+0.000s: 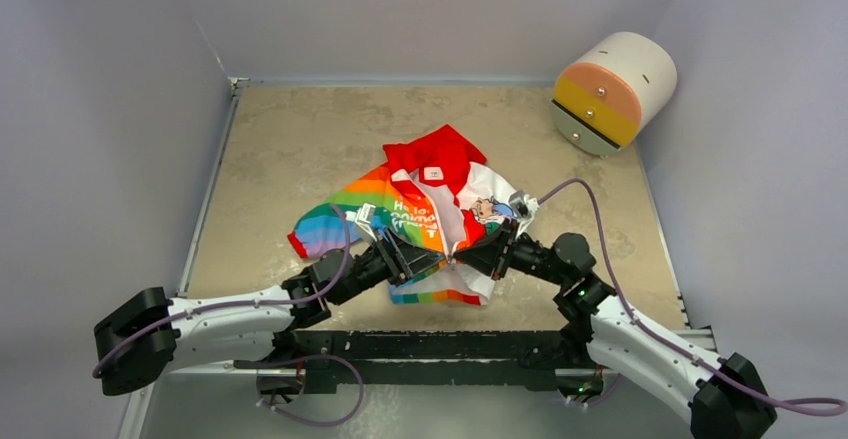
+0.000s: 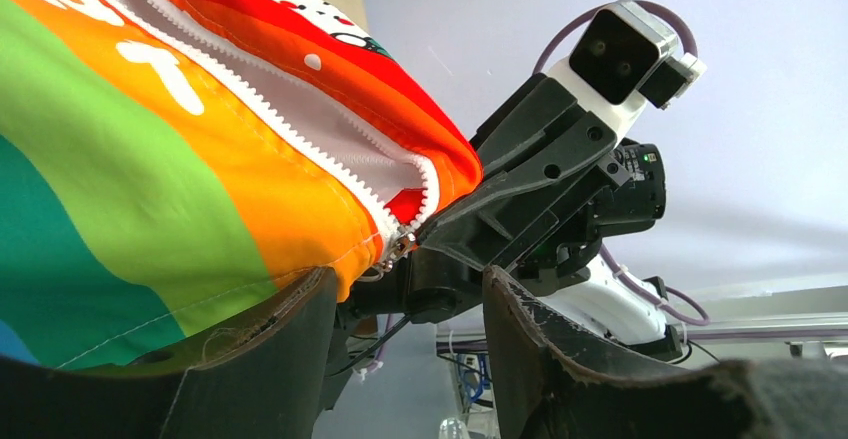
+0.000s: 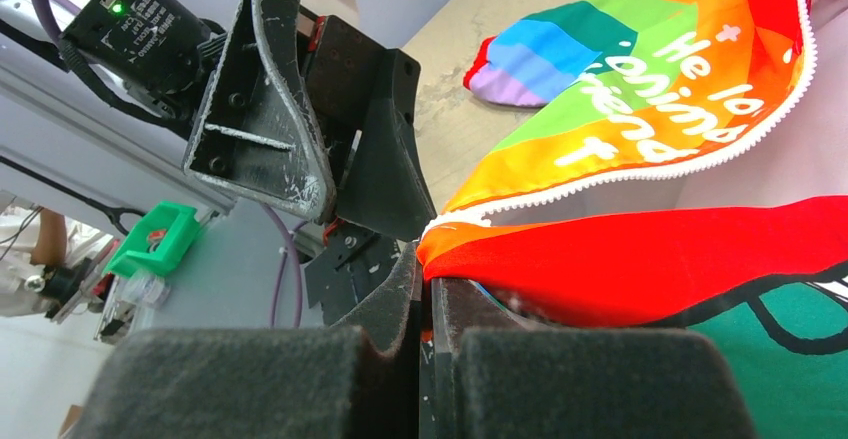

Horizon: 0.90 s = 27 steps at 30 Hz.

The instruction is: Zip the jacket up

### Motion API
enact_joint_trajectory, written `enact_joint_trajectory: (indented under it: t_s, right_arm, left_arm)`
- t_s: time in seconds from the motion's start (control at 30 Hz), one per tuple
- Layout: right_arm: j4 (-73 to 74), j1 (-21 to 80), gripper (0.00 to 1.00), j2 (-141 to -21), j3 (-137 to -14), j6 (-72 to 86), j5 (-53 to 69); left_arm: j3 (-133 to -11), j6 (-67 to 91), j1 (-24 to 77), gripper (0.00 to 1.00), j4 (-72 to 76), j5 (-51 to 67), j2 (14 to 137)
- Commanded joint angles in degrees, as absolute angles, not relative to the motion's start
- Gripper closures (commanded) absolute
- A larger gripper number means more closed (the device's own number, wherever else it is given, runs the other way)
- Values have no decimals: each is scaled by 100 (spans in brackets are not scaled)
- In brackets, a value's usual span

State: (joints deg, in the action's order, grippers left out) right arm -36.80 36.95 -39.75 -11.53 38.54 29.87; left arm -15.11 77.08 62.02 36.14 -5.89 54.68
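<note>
- From above, the jacket (image 1: 420,214) lies rumpled mid-desk (image 1: 280,139), red hood (image 1: 440,154) to the far side, front open in a V.
- Both arms meet at its near hem, left claw (image 1: 397,256) on the rainbow side, right claw (image 1: 472,252) on the white side. How each claw stands can't be read from up here.
- Only the top view catches the drum (image 1: 612,89), white with orange and yellow bands, on its side in the far right corner, well apart from the jacket.
- Left wrist view gets in close: the left claw (image 2: 408,289) is partly spread, rainbow cloth draped over one finger (image 2: 270,359), nothing pinched between the two.
- Just above that gap sits the bottom of the zip (image 2: 300,139). Its two rows of white teeth meet there and spread apart higher up.
- The same view shows the right claw (image 2: 455,234) coming in from the opposite side, touching the orange hem corner.
- Right wrist view settles it: the right claw (image 3: 428,284) is clamped tight on the red hem edge.
- It also shows the rainbow sleeve (image 3: 540,59) flat on the desk beyond.
</note>
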Motion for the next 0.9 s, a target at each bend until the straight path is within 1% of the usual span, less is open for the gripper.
enact_joint_trajectory:
  t_s: [0.0, 0.17, 0.37, 0.5, 0.67, 0.87]
  right_arm:
    - [-4150, 3698, 100, -3788, -1113, 4021, 3207]
    - [-4193, 3697, 100, -3694, -1088, 4113, 3210]
    - [-4197, 3697, 100, -3691, -1099, 4151, 3169]
    - [-4341, 3697, 100, -3740, -1121, 4221, 3218]
    - [-4553, 3696, 100, -3844, -1117, 4328, 3310]
    - [-4648, 3691, 100, -3800, -1110, 4439, 3364]
  left_arm:
    - [-1503, 7721, 6225, 46, 4193, -608, 5563]
    - [-1516, 7739, 6223, 48, 4281, -464, 5661]
    - [-1590, 7573, 6223, 48, 3613, -533, 5434]
    - [-1532, 7591, 6223, 48, 3567, -540, 5392]
    - [-1459, 7686, 6223, 48, 4087, -368, 5611]
    - [-1191, 7940, 6223, 48, 5079, -256, 5914]
